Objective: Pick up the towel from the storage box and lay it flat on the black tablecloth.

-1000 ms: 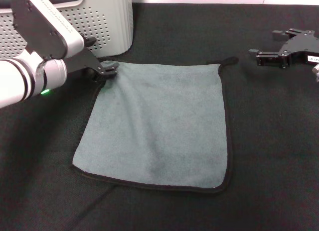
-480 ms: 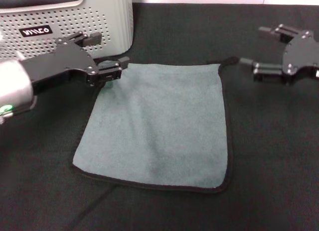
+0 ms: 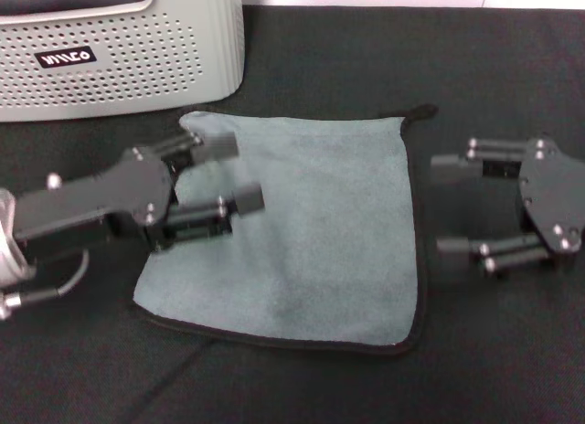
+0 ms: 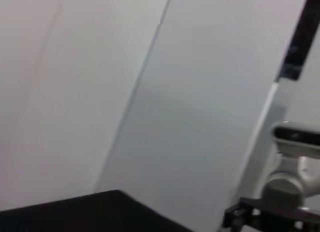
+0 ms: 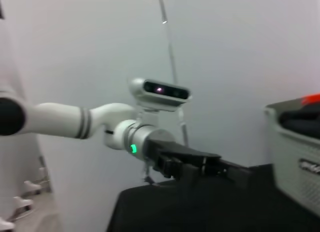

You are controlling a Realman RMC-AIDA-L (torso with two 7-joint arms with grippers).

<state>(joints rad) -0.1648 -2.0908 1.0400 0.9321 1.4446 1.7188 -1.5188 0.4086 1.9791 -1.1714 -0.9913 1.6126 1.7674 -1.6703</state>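
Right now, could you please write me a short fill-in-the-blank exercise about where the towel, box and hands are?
1. The towel lies spread flat with its ____ side up.
2. The left hand hovers open above the towel's ____ edge.
3. The right hand is open over the ____ tablecloth.
4. The storage box stands at the far ____.

Missing: grey-teal; left; black; left

left gripper (image 3: 239, 175) blk, silver screws | right gripper (image 3: 446, 204) blk | arm white

We read one marking only: a small black label (image 3: 66, 57) on the perforated front wall of the storage box (image 3: 183, 49), with white letters that look like "MIICO", not fully legible.
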